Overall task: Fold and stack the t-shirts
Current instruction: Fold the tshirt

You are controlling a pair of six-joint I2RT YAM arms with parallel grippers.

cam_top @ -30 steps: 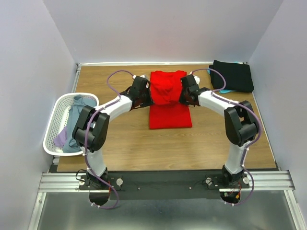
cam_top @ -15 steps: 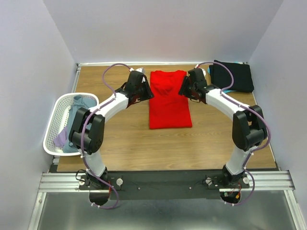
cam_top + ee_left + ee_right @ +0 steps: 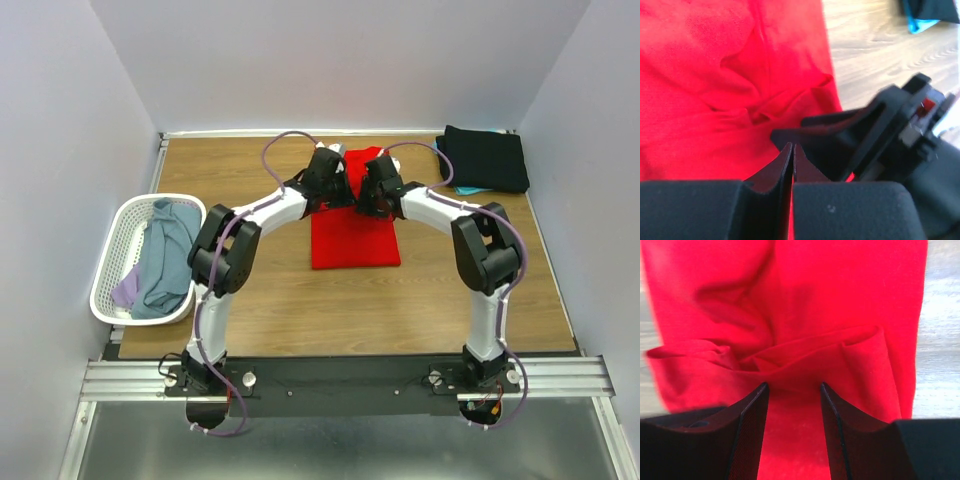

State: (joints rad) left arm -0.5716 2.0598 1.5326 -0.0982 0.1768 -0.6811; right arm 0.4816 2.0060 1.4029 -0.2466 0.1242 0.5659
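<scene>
The bright red t-shirt (image 3: pixel 355 240) lies as a long folded strip at the middle of the table. It fills the left wrist view (image 3: pixel 715 75) and the right wrist view (image 3: pixel 840 290), where it is rumpled into folds. My left gripper (image 3: pixel 343 192) is over its far part with jaws shut (image 3: pixel 792 146); only a thin red line shows between them. My right gripper (image 3: pixel 370 192) is right beside it, facing it, open (image 3: pixel 792 385), with its fingers low over the red cloth. It shows as a black body in the left wrist view (image 3: pixel 880 135).
A folded black t-shirt (image 3: pixel 485 158) lies on a teal one (image 3: pixel 462 188) at the far right corner; they also show in the left wrist view (image 3: pixel 920 20). A white mesh basket (image 3: pixel 115 230) at the left holds a grey-blue shirt (image 3: pixel 165 260) and a lavender one (image 3: pixel 125 290).
Both grippers moved from the shirt's side edges inward over its far middle. The cloth is still rumpled.
</scene>
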